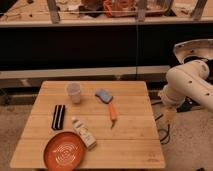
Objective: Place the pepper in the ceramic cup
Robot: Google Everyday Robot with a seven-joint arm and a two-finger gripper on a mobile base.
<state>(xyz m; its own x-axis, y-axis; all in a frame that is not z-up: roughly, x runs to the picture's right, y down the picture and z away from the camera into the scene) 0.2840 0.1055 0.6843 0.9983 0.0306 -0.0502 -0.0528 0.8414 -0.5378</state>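
Observation:
The pepper (113,112) is a small orange-red chili lying on the wooden table (135,145), right of centre, with its thin tip pointing toward the front. The ceramic cup (74,92) is pale whitish-grey and stands upright at the table's back left. It looks empty. My arm (187,82) is folded beyond the table's right edge. The gripper (169,115) hangs high beside that edge, well to the right of the pepper, touching nothing on the table.
A blue-grey sponge pad (104,95) lies just behind the pepper. A black flat item (58,117) and a white bottle lying on its side (84,133) are at the left-centre. An orange plate with white swirls (64,150) sits at the front left. A dark counter wall (100,47) runs behind the table.

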